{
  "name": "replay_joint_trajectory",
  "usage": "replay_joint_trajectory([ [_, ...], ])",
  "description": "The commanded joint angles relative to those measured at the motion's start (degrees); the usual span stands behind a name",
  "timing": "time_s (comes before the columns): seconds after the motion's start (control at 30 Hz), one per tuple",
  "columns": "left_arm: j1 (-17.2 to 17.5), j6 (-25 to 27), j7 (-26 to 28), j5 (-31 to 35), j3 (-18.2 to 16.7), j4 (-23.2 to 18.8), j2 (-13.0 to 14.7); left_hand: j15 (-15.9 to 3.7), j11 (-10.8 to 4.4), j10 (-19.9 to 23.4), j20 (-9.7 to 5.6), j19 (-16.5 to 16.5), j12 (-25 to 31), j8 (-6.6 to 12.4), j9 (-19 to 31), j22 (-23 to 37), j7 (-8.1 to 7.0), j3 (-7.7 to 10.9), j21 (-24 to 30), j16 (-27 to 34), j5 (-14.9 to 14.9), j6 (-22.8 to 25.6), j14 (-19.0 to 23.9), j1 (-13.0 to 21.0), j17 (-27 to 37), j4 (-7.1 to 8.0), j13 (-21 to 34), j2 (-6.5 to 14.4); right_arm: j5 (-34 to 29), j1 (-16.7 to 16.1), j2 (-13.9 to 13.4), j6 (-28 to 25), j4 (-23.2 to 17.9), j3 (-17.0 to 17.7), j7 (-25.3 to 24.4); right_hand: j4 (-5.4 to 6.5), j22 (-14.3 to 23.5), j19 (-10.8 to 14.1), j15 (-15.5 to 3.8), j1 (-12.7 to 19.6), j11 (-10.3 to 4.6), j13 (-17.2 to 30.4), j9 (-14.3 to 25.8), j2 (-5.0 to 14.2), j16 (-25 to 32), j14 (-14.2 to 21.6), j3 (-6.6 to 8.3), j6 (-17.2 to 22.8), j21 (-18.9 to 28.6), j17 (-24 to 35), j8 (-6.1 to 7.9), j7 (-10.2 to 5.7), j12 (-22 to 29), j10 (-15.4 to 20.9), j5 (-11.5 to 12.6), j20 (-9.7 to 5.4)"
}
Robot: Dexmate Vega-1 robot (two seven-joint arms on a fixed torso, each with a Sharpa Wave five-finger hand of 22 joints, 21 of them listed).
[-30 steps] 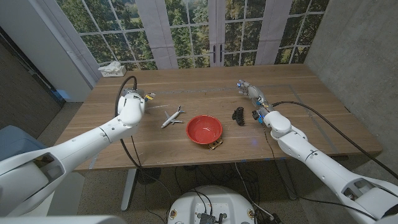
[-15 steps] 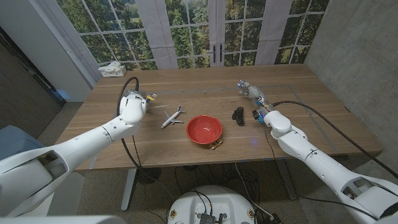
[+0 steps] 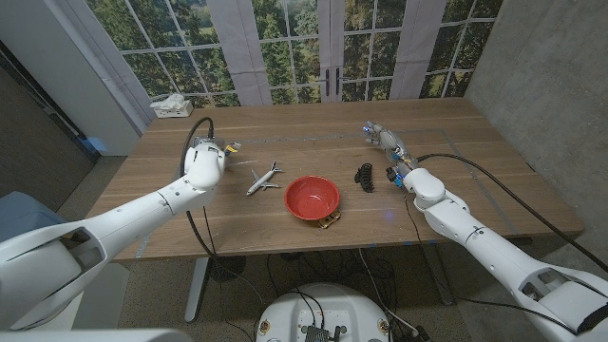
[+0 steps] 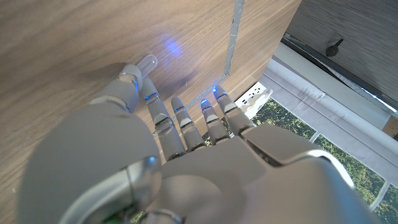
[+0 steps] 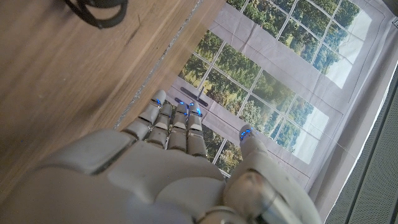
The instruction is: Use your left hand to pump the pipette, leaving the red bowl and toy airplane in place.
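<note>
The pipette [image 3: 231, 146] is a small pale piece lying on the table just right of my left hand [image 3: 207, 154]. In the left wrist view its clear rounded end [image 4: 147, 61] pokes out past the tip of the outermost finger [image 4: 127, 84]. My left hand [image 4: 180, 130] reaches down to the wood with its fingers stretched out close together, and I cannot tell whether they grip the pipette. The white toy airplane [image 3: 263, 179] lies right of that hand. The red bowl [image 3: 312, 197] stands at the table's middle front. My right hand [image 3: 388, 142] holds nothing, fingers extended.
A black hair clip [image 3: 364, 176] lies between the bowl and my right arm, and shows by the right hand [image 5: 93, 9]. A small gold thing [image 3: 330, 221] peeks from under the bowl's front. A tissue box [image 3: 171, 104] sits at the back left corner.
My left hand has edged slightly to the right, toward the pipette. The bowl, airplane and right arm have stayed where they were.
</note>
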Motion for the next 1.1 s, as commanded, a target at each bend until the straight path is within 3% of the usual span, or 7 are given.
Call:
replay_joint_trajectory([
  [0.03,-0.5,0.7,-0.5,-0.4,1.3,0.7,-0.4,-7.07,0.12,1.4,-0.01,0.8,0.2,1.35,0.2,0.2,1.06,-0.72,0.3,0.2,0.4,3.2,0.7,1.8,0.2,-0.1,0.1,0.0,-1.0,0.1,0.0,0.2,0.6,0.0,-1.3,-0.24,0.3,0.2,0.0,-0.6,-0.1,0.0,0.3,-0.08,0.3,0.6,0.04,0.6,-0.1,0.1,0.23,0.19,0.5,0.2,0.0,0.12],
  [0.2,-0.5,1.1,0.2,0.3,2.0,1.2,-0.6,-8.09,0.12,3.3,-0.15,1.4,0.6,2.86,0.4,0.2,2.79,-0.91,0.5,0.4,0.7,7.5,1.9,3.6,0.1,-0.23,0.1,0.9,-1.0,-0.3,-0.4,0.1,0.1,0.2,-1.6,-0.26,0.3,0.4,0.09,-0.6,-0.33,0.0,0.4,-0.07,0.3,0.7,0.05,0.7,-0.3,0.0,0.23,0.18,0.6,0.3,0.0,0.09],
  [0.3,-0.5,1.2,0.7,0.8,2.3,1.1,-0.6,-8.27,0.09,3.9,-0.37,1.7,0.7,3.07,0.4,0.2,3.08,-0.88,0.6,0.4,0.8,8.1,2.2,4.4,0.1,-0.28,0.1,1.2,-1.3,-0.4,-0.5,-0.1,-0.1,0.1,-1.8,-0.28,0.4,0.4,-0.01,-0.6,-0.32,0.0,0.4,-0.06,0.3,0.8,0.05,0.7,-0.4,0.0,0.23,0.11,0.6,0.4,0.0,0.13],
  [1.1,1.8,3.4,3.8,5.1,0.2,-4.1,0.8,-8.57,0.09,4.6,-0.84,2.2,0.6,2.91,0.5,0.2,2.59,-1.36,0.7,0.5,0.8,8.0,2.9,5.0,0.2,-0.04,0.1,1.6,-3.5,-2.4,-2.3,-1.9,-4.8,0.4,-4.4,-0.51,0.4,0.6,-0.18,-0.5,-0.62,0.0,0.4,0.05,0.3,0.8,0.23,1.0,-0.9,-0.1,0.2,-0.05,0.6,0.5,0.1,0.2],
])
